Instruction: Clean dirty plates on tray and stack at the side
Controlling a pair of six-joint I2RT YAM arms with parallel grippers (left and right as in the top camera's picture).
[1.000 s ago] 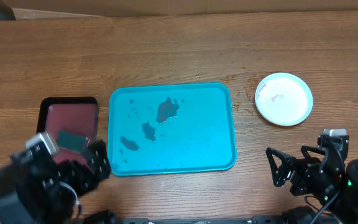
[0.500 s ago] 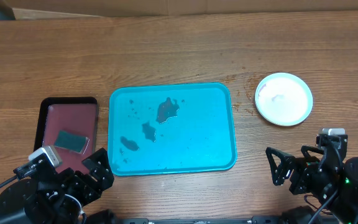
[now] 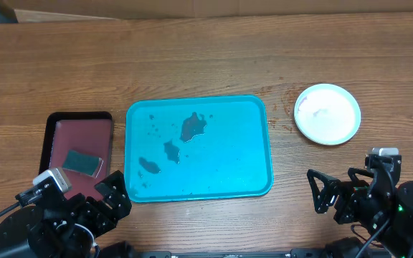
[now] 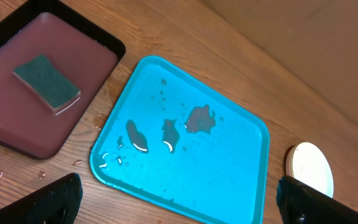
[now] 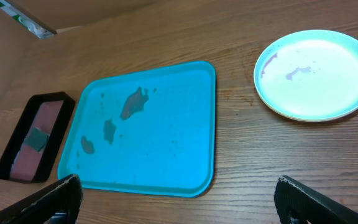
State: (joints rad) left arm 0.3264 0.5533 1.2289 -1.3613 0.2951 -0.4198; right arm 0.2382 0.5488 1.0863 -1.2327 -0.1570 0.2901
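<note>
Nearest the camera, the left gripper point(image 4: 182, 200) sat just short of the tray's point(image 3: 249, 143) near left corner. Its jaws were spread wide and held nothing; in its own wrist view only the two dark fingertips point(image 4: 61, 198) showed, cut off by the bottom corners. The right gripper point(image 5: 184, 200) sat off the tray's near right corner, also spread wide and empty, its arm partly cut off by the frame edge.

The blue tray lay on the table point(image 3: 192, 57) and held several dark wet blotches point(image 3: 192, 126) and a scatter of droplets. Just left of it, a small maroon tray point(image 3: 84, 132) with a black rim held a dark green sponge point(image 3: 82, 160). To the right of the blue tray, apart from it, lay a pale plate point(image 3: 327, 113) with a mint rim and a faint brownish smear. Whether other plates lay stacked under it could not be told.
</note>
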